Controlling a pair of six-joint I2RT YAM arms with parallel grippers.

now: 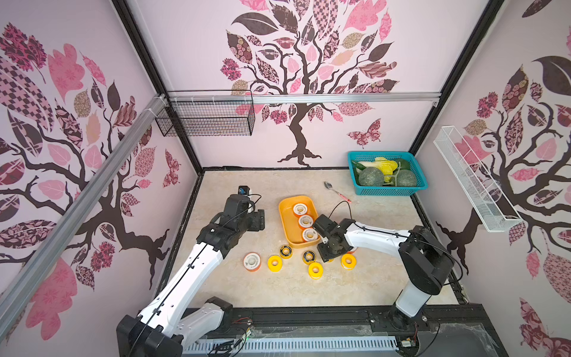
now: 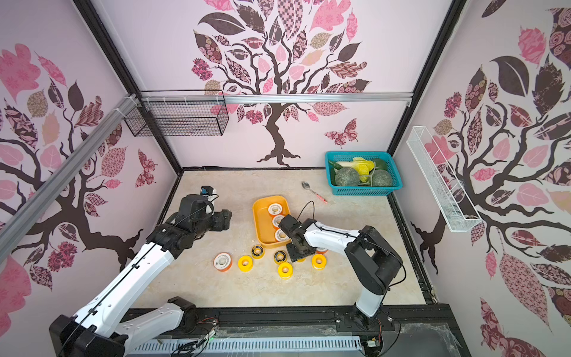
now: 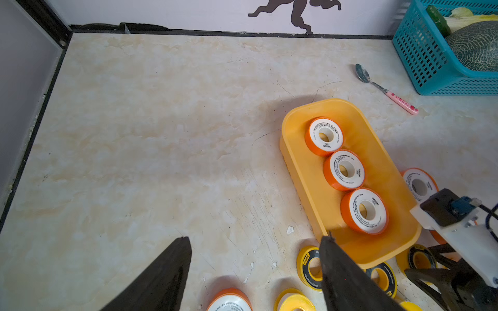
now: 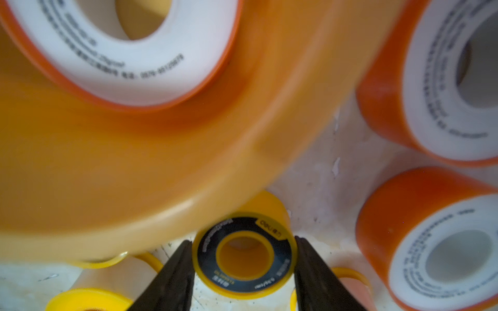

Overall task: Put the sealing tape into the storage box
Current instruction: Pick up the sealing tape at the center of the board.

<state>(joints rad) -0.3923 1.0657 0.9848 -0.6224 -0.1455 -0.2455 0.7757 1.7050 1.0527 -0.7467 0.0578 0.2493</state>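
Tape rolls [image 1: 251,261] number twelve. Three orange rolls [image 1: 306,221] lie flat in a row inside the yellow box [image 1: 286,225]. Outside it, on the table [image 1: 247,293], sit three more orange ones, three yellow rolls [image 1: 315,269] and three black rolls [image 1: 286,251]. The right gripper [image 4: 242,239] has its fingers [image 4: 175,282] hard by both sides of one black roll [image 4: 244,280] at the box's corner; whether they squeeze it I cannot tell. The right arm [image 1: 377,236] mostly hides two orange ones in both top views. The left gripper [image 3: 256,238] hangs spread wide, empty. A spoon [image 1: 338,193] and a teal basket [image 1: 389,191] lie beyond the box.
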